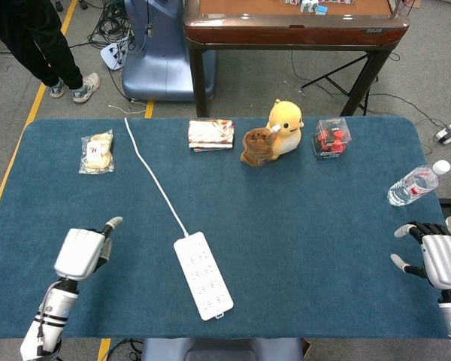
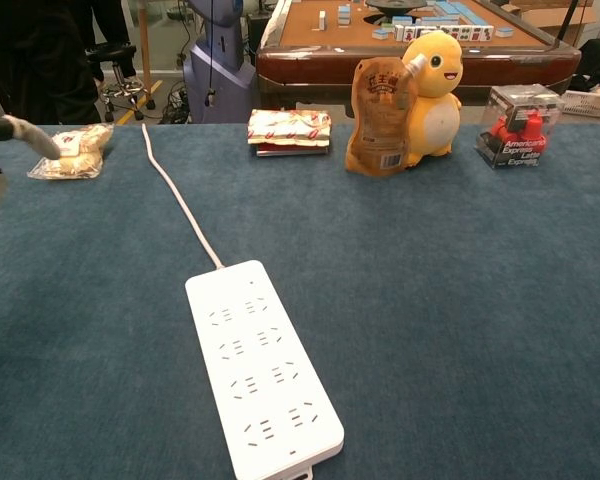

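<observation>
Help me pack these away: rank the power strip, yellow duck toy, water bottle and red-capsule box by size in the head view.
1. power strip
2. yellow duck toy
3. water bottle, roughly matching the duck, so unsure
4. red-capsule box
</observation>
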Robot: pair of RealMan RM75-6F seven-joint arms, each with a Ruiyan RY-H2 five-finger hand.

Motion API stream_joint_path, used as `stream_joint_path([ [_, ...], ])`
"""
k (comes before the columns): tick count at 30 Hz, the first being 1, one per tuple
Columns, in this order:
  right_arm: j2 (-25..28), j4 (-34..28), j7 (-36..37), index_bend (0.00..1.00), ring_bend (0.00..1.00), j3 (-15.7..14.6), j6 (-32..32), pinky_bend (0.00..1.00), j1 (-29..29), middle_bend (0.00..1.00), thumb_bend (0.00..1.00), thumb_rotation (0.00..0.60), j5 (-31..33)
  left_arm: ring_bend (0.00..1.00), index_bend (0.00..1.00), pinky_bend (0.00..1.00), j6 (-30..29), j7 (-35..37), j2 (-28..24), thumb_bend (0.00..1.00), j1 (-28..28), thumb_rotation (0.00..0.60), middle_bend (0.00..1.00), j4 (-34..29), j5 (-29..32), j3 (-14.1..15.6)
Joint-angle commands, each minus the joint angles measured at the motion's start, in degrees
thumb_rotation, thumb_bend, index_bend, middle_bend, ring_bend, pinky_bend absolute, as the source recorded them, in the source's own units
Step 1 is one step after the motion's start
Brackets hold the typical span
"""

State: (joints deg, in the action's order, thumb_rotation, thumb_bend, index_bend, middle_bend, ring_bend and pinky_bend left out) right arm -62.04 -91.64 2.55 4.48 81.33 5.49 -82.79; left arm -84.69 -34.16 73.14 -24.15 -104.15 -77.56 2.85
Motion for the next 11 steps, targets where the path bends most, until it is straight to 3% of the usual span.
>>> stream_joint_path([
  [1, -0.07, 0.04, -0.25, 0.45, 0.35, -0.05, 0.01, 0.3, -0.05, 0.4, 0.15, 0.6, 0.04, 0.67, 0.27, 0.94, -3.61, -1.77, -1.95, 0.65, 4.04, 0.6, 0.71, 1.07, 0.21, 1.13],
  [11, -0.37, -0.76, -1.14, 0.45, 0.35, -0.34, 0.01, 0.3, 0.1, 0.4, 0.15, 0.6, -0.62, 0.66, 0.27, 0.93, -7.17, -2.88, -6.72, 0.65, 10.83, 0.6, 0.71, -0.06, 3.66, 1.94],
])
